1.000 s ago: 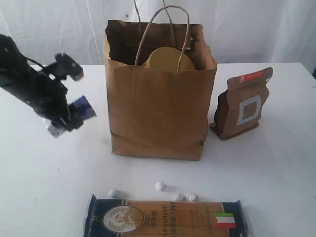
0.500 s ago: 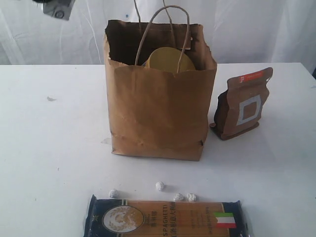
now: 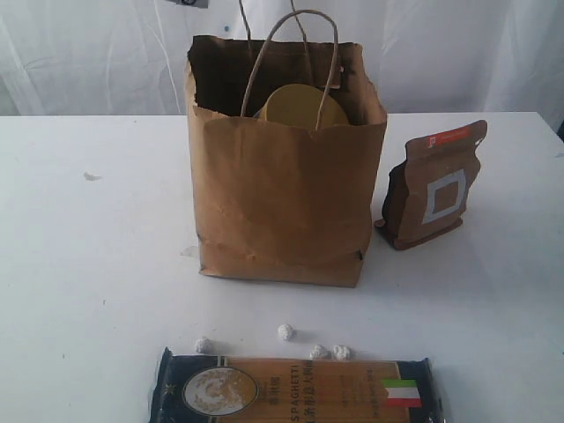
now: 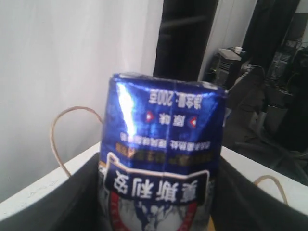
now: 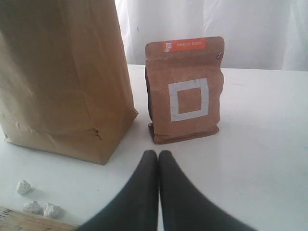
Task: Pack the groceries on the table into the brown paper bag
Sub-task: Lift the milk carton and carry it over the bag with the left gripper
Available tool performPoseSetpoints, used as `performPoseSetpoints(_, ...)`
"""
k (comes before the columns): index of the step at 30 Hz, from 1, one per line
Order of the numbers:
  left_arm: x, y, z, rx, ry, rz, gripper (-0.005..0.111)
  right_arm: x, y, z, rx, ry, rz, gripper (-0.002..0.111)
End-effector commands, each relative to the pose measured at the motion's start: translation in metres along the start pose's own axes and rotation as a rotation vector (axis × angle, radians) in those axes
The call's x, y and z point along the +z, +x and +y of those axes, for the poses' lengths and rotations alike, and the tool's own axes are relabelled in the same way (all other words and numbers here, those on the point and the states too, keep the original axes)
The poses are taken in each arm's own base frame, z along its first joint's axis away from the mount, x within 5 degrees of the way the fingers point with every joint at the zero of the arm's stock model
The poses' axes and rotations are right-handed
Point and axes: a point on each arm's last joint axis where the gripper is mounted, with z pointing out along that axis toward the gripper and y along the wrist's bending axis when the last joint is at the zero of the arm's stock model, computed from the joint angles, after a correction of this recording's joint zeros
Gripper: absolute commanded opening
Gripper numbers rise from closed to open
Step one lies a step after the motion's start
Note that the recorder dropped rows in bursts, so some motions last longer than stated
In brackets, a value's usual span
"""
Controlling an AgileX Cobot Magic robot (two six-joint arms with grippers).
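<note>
Left gripper [image 4: 156, 187], clamped on the small blue-white carton [image 4: 163, 125], has risen from beside the brown paper bag [image 3: 282, 203] to high near its handles, so lowering the carton inside looks next.

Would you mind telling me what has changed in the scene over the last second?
The left gripper, holding the small blue-white carton, rose from low on the left of the exterior view until it passed almost wholly beyond the top edge. Nothing was let go. The brown paper bag, brown pouch, spaghetti packet and foil balls stayed where they were.
</note>
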Motion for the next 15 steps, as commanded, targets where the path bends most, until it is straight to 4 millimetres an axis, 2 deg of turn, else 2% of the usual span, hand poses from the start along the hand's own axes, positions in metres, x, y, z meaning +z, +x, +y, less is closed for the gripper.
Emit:
performPoseSetpoints(1,0.013,0.004,0.006,-0.063,0.052,-0.066,0.0,0.0,0.001,0.0,-0.002,0.004,-0.006,0.0)
performPoseSetpoints(7,0.03,0.033,0.01,-0.046,0.186,0.039,0.0,0.0,0.001,0.0,-0.002,0.004,-0.006,0.0)
performPoseSetpoints(11,0.037,0.048,0.017,-0.049,0.193,0.09,0.003,0.0,0.001,0.0,-0.002,0.004,-0.006,0.0)
performPoseSetpoints(13,0.041,0.053,0.019,-0.065,0.199,0.102,0.02,0.0,0.001,0.0,-0.002,0.004,-0.006,0.0)
performPoseSetpoints(14,0.044,0.057,0.021,-0.086,0.199,0.111,0.035,0.0,0.001,0.0,-0.002,0.004,-0.006,0.0)
performPoseSetpoints(15,0.046,0.059,0.021,-0.092,0.195,0.114,0.045,0.0,0.001,0.0,-0.002,0.004,-0.006,0.0)
